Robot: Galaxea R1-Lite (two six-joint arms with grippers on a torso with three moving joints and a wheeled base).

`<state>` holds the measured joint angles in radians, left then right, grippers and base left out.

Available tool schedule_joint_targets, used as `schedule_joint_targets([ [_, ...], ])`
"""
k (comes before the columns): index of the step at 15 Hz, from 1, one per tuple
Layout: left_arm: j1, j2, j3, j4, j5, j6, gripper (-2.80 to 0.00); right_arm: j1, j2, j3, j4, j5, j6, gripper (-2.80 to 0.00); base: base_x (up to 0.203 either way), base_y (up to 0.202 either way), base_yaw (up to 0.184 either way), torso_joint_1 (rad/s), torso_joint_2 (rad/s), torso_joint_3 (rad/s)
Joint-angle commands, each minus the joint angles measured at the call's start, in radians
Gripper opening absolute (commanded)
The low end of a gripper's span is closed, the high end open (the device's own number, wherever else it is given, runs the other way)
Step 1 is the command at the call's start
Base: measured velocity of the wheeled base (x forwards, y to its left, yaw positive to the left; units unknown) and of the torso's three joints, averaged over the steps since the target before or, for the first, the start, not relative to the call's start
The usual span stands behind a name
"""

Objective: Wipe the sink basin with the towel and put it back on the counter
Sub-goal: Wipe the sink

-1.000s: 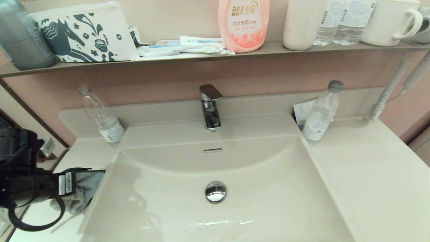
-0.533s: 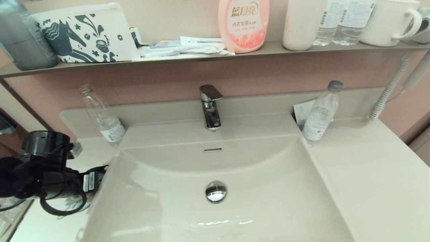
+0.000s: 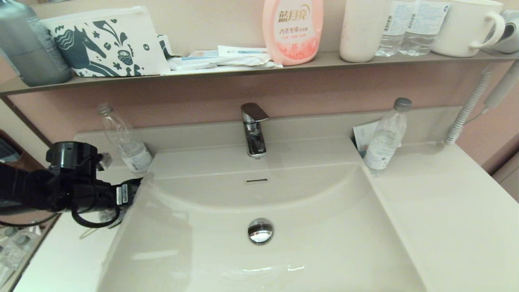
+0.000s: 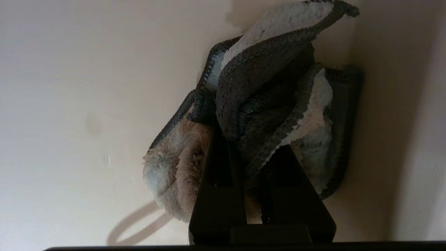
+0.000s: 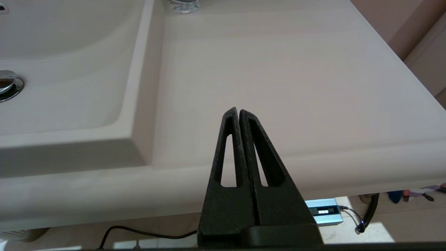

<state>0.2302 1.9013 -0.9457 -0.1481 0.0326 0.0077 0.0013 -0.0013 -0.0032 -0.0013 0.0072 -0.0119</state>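
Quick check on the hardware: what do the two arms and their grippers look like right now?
Left arm: black, bulky and rounded, with a round black cap, a looping black cable and a small white printed label. Left gripper: dark tapered fingers. Right gripper: matte black, grainy, triangular fingers with long cut-out slots. No sleeves.

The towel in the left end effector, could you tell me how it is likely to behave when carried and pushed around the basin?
The towel looks floppy: it bunches in loose folds around the left end effector, so it should drape rather than hold shape. Its fluffy pile suggests it is light and grips well. On the glossy sink basin it would probably slide easily.
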Motion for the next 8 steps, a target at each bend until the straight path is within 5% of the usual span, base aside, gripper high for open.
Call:
schedule_joint_targets([
  [1, 0.03, 0.105, -0.074, 0.004, -0.015, 0.01, -2.8, 0.0, 0.001, 0.0, 0.0, 0.0, 0.0, -2.8, 0.0, 0.0, 0.0, 0.0, 0.0, 0.0],
  [8, 0.123, 0.226, -0.285, 0.067, -0.071, 0.085, -2.8, 0.0, 0.001, 0.0, 0.0, 0.0, 0.0, -2.8, 0.0, 0.0, 0.0, 0.0, 0.0, 0.0],
])
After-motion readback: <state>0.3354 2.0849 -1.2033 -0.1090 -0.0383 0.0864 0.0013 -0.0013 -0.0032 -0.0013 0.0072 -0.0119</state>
